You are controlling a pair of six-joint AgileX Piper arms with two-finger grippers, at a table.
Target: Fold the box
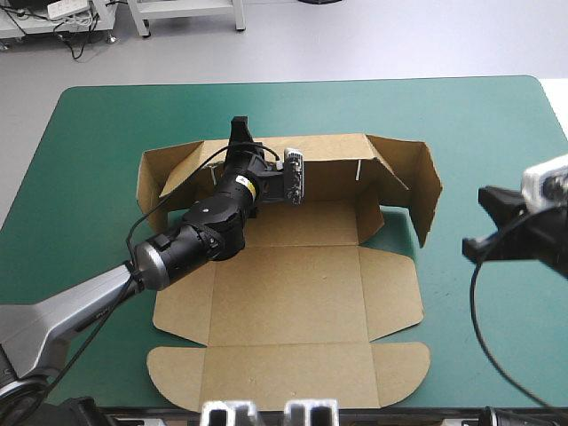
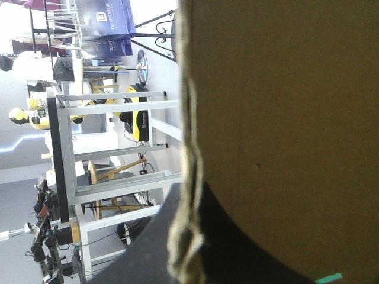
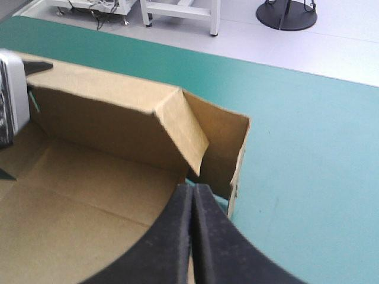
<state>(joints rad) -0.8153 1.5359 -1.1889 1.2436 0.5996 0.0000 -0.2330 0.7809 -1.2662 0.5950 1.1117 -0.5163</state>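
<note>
One wall up, the rest to go: the flat-cut brown cardboard box (image 1: pixel 302 302) lies in the middle of the table's teal-green cover (image 1: pixel 497 124), most of it spread flat. Only the long far wall (image 1: pixel 337 170) stands upright, with a left wing (image 1: pixel 164 169) and a right wing (image 1: pixel 417 186) angling toward the near side at either end.

The left gripper (image 1: pixel 238 129), reaching in from the near left across the board, sits at the top of that far wall towards its left end. Its black fingers are all but together with the sheet pinched between them, the board's frayed edge filling its wrist view. The right gripper (image 3: pixel 192 198) hangs over the cover just beside the right wing's outer corner. Its two black fingers are pressed together into a single point, holding nothing and touching nothing that can be seen.

By the look of it, the job is at an early stage. The base, the flat side flap (image 1: pixel 390 293) on the right and the near panel (image 1: pixel 284 373) with its rounded tabs have not been raised, and nothing appears tucked or locked. What is left seems to be bringing the wings round, standing the side walls and folding them in to hold the tray's shape.
</note>
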